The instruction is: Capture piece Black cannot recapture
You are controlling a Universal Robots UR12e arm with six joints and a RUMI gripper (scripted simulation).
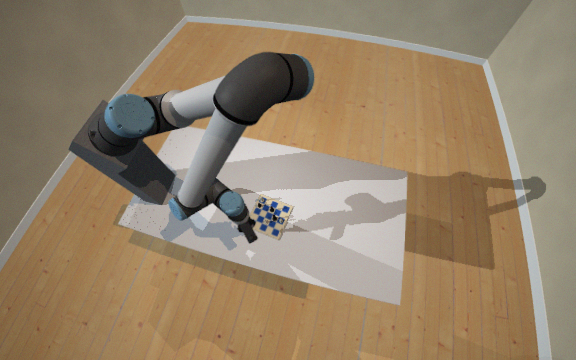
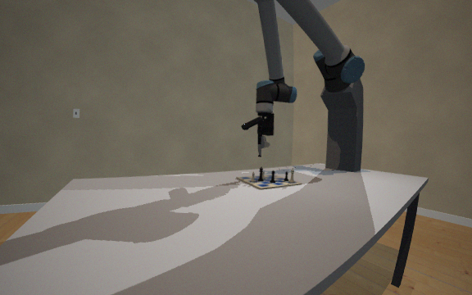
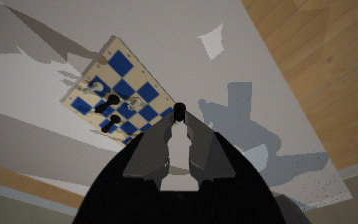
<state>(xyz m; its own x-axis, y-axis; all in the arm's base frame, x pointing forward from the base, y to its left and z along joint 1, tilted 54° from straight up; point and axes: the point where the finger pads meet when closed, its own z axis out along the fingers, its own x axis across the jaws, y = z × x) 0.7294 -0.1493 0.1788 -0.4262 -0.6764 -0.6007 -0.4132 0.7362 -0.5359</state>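
Note:
My gripper (image 1: 251, 240) (image 2: 259, 152) (image 3: 179, 111) is shut on a small black piece (image 3: 179, 109); only its rounded dark end shows at the fingertips, and its kind cannot be told. The gripper hangs well above the table, beside one edge of the board (image 1: 290, 209) (image 2: 267, 187) (image 3: 94, 61). On the board a tall black piece (image 2: 260, 175) (image 3: 111, 101) stands close to a pale piece (image 2: 253, 178) (image 3: 96, 86). Another black piece (image 2: 273, 177) (image 3: 114, 120) and a second pale piece (image 3: 136, 102) stand nearby. A small black piece (image 2: 286, 177) stands beside a tall pale one (image 2: 292, 176). Square names are unreadable.
The white table (image 1: 358, 250) (image 2: 220, 262) (image 3: 260, 65) extends around the board, with arm shadows across it. Its long edge lies beyond the gripper in the wrist view. The arm's base (image 1: 133, 165) (image 2: 344, 131) stands at one end of the table.

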